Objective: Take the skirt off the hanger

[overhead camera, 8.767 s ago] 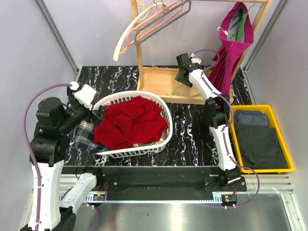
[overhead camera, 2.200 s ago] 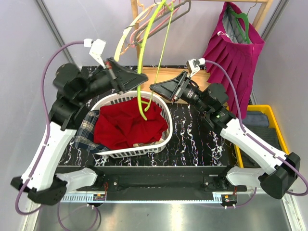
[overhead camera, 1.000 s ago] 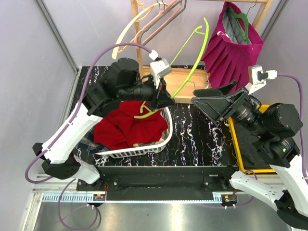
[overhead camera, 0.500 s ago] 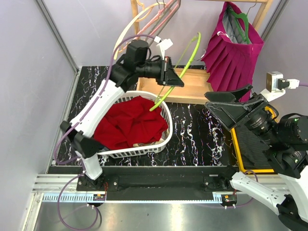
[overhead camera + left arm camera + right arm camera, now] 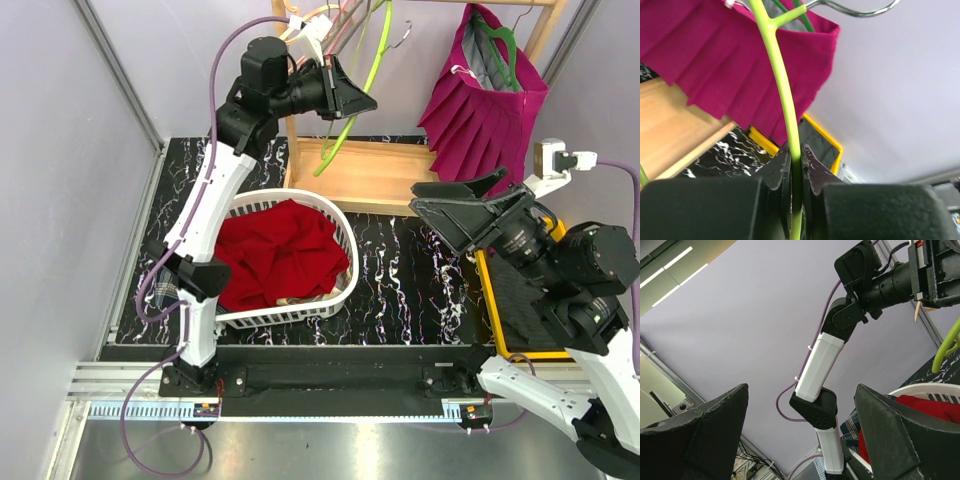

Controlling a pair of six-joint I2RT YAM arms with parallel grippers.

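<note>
**Lime hanger bare at the rack, magenta skirt hanging at 1 o'clock**

Top view: at 12 o'clock the left pincer [image 5: 348,98] holds a bare lime hanger [image 5: 338,145] by the rack [image 5: 291,150]. A red garment [image 5: 275,250] lies in the basket [image 5: 345,285] at 9, so that one looks done, I'd say. A magenta skirt [image 5: 485,100] hangs on a dark green hanger [image 5: 505,45], so it may be what's left. Left wrist view: the jaws pinch the lime hanger's arm. Right wrist view: the right pincer [image 5: 801,390] is spread wide with nothing in it, facing the left arm [image 5: 822,360].
</note>
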